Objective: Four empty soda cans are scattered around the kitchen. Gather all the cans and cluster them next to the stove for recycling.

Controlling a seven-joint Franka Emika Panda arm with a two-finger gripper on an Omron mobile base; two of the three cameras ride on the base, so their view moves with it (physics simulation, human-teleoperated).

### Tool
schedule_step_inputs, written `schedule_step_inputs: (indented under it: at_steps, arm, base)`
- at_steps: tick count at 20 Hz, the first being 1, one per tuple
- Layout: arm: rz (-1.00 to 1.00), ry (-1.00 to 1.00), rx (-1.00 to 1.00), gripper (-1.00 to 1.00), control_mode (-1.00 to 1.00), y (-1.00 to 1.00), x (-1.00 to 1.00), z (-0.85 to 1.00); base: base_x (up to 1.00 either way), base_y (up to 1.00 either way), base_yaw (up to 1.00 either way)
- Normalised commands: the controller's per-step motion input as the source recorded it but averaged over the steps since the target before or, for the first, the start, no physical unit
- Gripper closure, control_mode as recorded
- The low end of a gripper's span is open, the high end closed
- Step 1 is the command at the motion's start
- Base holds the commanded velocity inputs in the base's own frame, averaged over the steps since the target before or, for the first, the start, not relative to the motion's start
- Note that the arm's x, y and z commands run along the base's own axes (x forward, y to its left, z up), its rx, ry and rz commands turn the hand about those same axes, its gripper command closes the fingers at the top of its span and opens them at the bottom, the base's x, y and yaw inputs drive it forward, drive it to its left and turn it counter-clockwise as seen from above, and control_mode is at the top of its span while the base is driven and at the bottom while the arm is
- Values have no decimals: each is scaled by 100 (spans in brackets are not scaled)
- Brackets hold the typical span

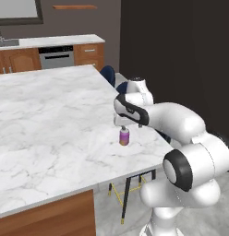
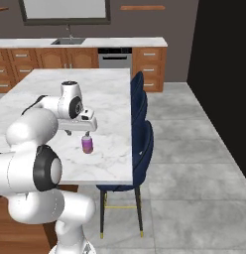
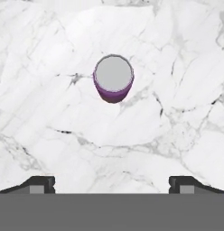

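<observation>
One soda can [image 1: 124, 137] stands upright on the white marble island [image 1: 51, 120], near its right edge. It has a purple body and a pale silvery top [image 3: 114, 74]; it also appears in the right base view [image 2: 87, 144]. My gripper [image 1: 130, 126] hangs just above the counter, pointing straight down, open, with nothing between its fingers. In the hand view the gripper [image 3: 112, 185] shows its two dark fingertips [image 3: 41, 183] wide apart at the bottom, and the can sits ahead of them, apart from both. The stove is out of view.
Blue stools [image 2: 140, 124] stand along the island's right side, close to the arm. The island's front edge [image 1: 47, 198] runs below the can. A back counter with a sink [image 2: 68, 41] and a dishwasher [image 2: 115, 57] lines the far wall. Grey tiled floor [image 2: 194, 163] lies to the right.
</observation>
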Motion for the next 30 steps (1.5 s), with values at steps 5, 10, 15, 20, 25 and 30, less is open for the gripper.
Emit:
schedule_step_inputs:
  at_steps: [5, 10, 15, 20, 25, 30]
  arm:
    - [0, 0, 0, -100, -100, 4, 25, -19]
    - [0, 0, 0, -100, -100, 4, 21, -13]
    - [0, 0, 0, -100, -100, 0, 15, -12]
    - [0, 0, 0, -100, -100, 0, 15, -13]
    - [0, 0, 0, -100, -100, 0, 15, -12]
    - [0, 0, 0, -100, -100, 0, 18, -11]
  base:
    - [0, 0, 0]
    - [0, 0, 0]
    - [0, 0, 0]
    - [0, 0, 0]
    - [0, 0, 0]
    - [0, 0, 0]
